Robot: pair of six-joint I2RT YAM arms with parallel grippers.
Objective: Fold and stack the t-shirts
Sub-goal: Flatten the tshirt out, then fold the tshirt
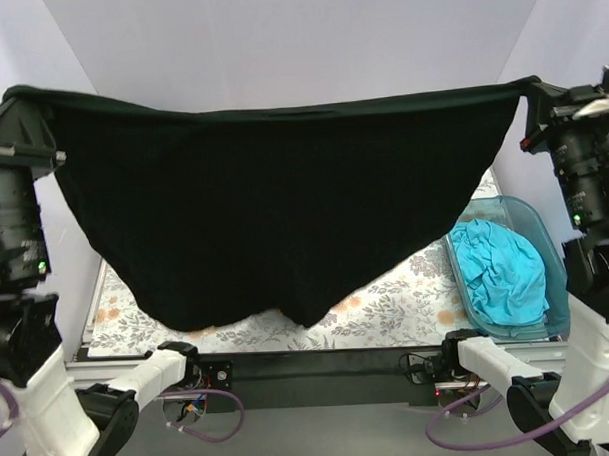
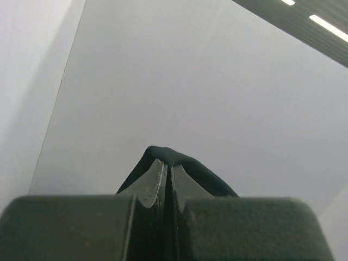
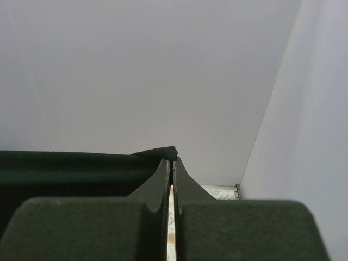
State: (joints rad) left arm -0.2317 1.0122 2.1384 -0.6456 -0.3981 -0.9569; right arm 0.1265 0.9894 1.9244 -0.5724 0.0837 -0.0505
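The black t-shirt (image 1: 274,209) hangs stretched wide in the air between both arms, its lower edge sagging close to the table. My left gripper (image 1: 28,102) is shut on its upper left corner; in the left wrist view the gripper (image 2: 168,163) pinches a fold of black cloth (image 2: 190,166). My right gripper (image 1: 536,86) is shut on the upper right corner; in the right wrist view the gripper (image 3: 172,161) bites black cloth (image 3: 81,168). The turquoise t-shirt (image 1: 501,271) lies crumpled in the tub. The slate blue-grey t-shirt is out of view.
The translucent teal plastic tub (image 1: 538,225) stands at the table's right side. The floral-print table cloth (image 1: 387,305) covers the table below the hanging shirt. White walls close in at the back and sides.
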